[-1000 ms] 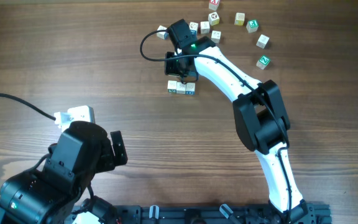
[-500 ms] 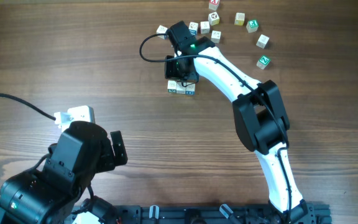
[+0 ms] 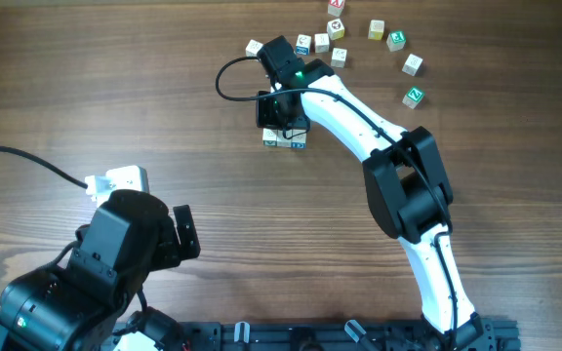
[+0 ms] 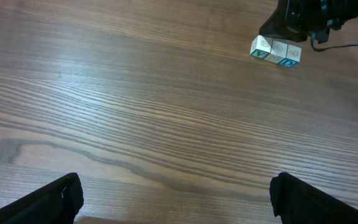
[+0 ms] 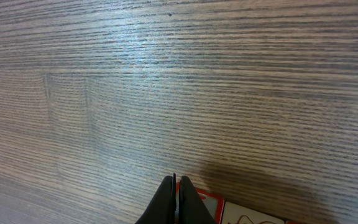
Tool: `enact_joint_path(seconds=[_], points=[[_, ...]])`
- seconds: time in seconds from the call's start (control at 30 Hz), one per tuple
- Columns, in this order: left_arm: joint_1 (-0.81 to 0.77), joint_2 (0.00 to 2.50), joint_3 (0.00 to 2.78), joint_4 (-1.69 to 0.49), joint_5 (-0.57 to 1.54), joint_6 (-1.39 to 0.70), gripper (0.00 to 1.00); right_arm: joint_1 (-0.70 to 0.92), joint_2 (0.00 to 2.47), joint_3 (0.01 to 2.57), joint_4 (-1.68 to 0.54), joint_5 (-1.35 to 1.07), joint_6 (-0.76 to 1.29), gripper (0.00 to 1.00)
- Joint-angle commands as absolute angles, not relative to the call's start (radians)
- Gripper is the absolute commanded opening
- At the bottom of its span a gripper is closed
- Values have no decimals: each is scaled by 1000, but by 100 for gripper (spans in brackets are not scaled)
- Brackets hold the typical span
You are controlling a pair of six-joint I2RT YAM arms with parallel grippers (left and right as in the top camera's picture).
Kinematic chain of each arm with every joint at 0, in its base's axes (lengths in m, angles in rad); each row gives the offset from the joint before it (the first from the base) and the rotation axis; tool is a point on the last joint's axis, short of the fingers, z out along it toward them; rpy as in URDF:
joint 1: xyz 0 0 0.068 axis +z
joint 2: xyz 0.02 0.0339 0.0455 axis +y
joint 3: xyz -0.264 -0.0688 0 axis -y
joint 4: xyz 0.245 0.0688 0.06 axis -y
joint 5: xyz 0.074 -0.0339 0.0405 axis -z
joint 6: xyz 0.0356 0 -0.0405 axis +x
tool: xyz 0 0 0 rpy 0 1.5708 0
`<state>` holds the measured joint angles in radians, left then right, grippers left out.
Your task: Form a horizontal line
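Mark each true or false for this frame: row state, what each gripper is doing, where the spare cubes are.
1. A row of three letter cubes sits edge to edge. True.
2. The right gripper holds a cube. False: its jaws are shut on nothing, with the tips beside the row.
3. The left gripper is open and empty, well away from the row. True.
4. The loose cubes lie between the row and the left gripper. False: they are scattered on the far side of the row, near the overhead view's top edge.
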<state>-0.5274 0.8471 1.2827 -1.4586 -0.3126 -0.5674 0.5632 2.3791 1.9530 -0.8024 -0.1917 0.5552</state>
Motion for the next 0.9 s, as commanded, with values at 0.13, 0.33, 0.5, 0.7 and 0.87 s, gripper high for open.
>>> enact_joint_path(seconds=[0.13,0.33,0.5,0.7,0.87], points=[[-521,845,1279,-1456,-307,-585,100,558,2397,1995,-773,-196,496,5],[-521,845,1279,-1456,-307,-585,100,568,2397,2080,-805,-197,471,5],[-522,845,1279,-1456,-307,-585,100,583,2398,2080,-854,-171,473,5],[-521,845,1279,-1456,-307,-585,100,620,2398,2080,-891,-131,471,5],[-521,845,1279,-1456,-307,-585,100,648,2399,2079,-892,-107,472,5]])
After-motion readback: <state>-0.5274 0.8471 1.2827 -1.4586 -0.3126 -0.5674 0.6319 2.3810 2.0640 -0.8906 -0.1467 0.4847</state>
